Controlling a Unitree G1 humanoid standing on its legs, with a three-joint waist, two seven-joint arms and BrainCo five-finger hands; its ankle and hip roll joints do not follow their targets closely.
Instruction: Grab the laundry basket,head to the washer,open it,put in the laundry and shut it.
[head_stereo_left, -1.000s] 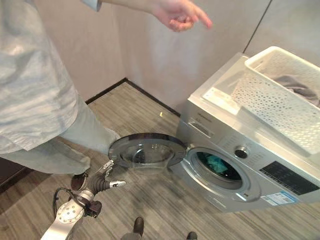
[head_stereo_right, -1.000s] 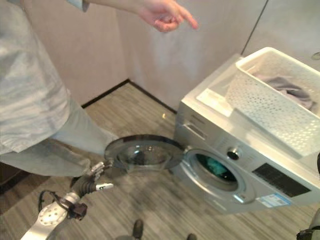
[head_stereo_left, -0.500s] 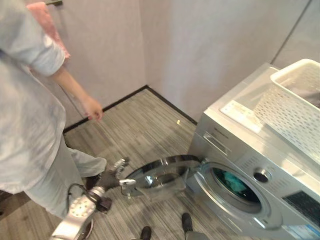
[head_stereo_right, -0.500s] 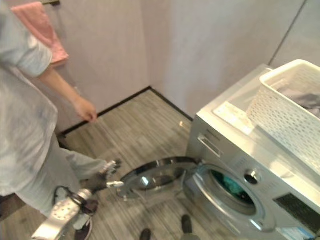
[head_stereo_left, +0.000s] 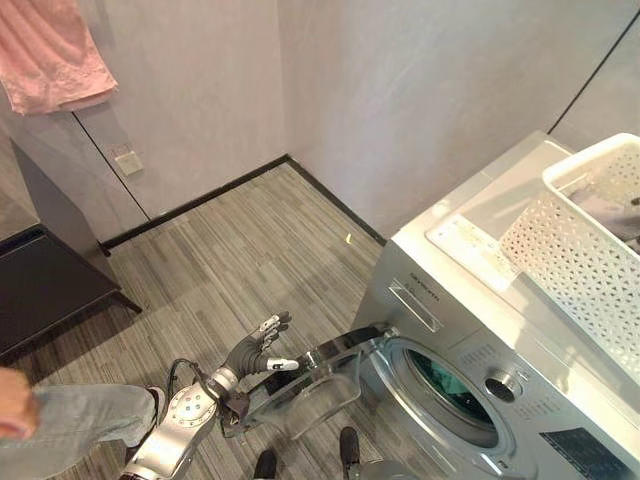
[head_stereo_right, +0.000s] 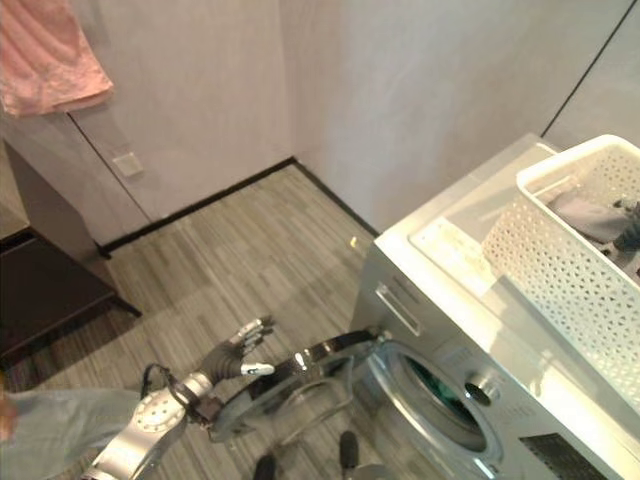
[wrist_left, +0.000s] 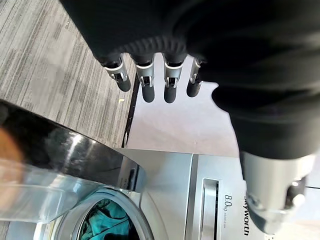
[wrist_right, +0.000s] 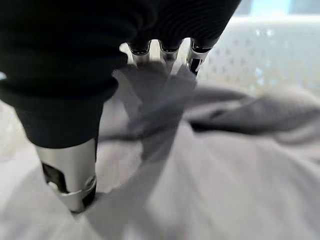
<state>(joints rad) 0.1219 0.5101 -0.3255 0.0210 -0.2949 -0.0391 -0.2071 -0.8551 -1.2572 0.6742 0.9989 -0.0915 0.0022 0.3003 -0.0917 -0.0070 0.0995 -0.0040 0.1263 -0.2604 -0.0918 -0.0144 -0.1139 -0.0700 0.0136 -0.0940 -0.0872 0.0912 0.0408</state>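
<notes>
The silver washer (head_stereo_left: 470, 300) stands at the right with its round glass door (head_stereo_left: 310, 385) partly swung out. Teal cloth (wrist_left: 107, 222) lies inside the drum. My left hand (head_stereo_left: 255, 348) is open, fingers straight, right at the door's outer rim (wrist_left: 75, 150). On top of the washer sits the white perforated laundry basket (head_stereo_left: 580, 260) with grey laundry (head_stereo_right: 590, 215) in it. My right hand (head_stereo_right: 630, 228) reaches down into the basket, onto the grey cloth (wrist_right: 225, 165).
A person's leg in light jeans (head_stereo_left: 60, 425) is at the lower left, close to my left arm. A dark cabinet (head_stereo_left: 45, 280) stands by the left wall under a hanging pink towel (head_stereo_left: 55, 50). Striped floor runs to the wall corner behind the washer.
The camera has shifted. The person has stepped away to the lower left. The door has swung in toward the washer with my left hand at its rim.
</notes>
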